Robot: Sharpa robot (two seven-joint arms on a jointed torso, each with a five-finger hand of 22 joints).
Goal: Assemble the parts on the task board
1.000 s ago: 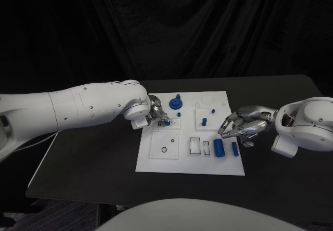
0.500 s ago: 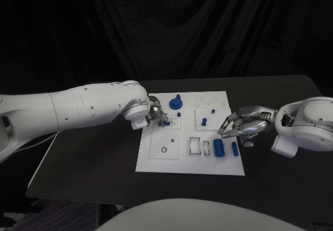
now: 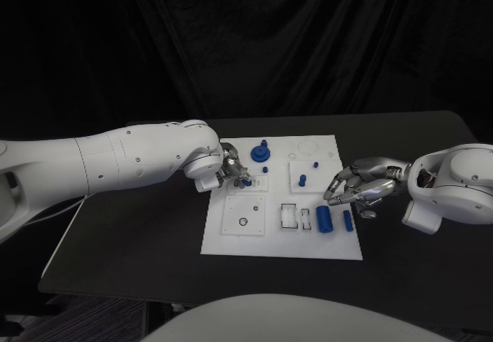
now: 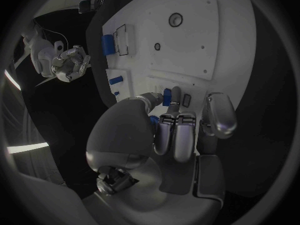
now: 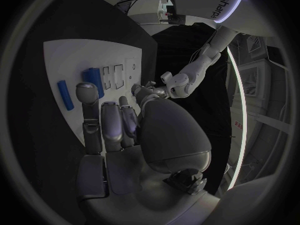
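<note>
Two blue cylinders lie near the front right corner of the task board (image 3: 236, 242), side by side and apart: a thick one (image 3: 323, 219) and, right of it, a thin rod (image 3: 348, 220). Left of them sit two rectangular recesses outlined in black, and further left a square panel with a dark ring. The board is a flat white plate at the middle of the black table (image 3: 134, 242).

Over the board's right edge hangs the right hand (image 3: 358, 189), fingers curled loosely inward and apart, touching no part as far as the head view shows.

Mid-board, an upright blue peg (image 3: 304, 179) stands in a square panel. At the left edge the left hand (image 3: 228, 171) has its fingers pressed close together, its fingertips (image 4: 177, 96) pinching a small blue piece (image 4: 167, 97) right at the board's surface; whether the piece is seated in a hole I cannot tell.

At the far side stands a round blue knob-like part (image 3: 260, 152), with a tiny blue stud (image 3: 266, 169) just in front of it.
</note>
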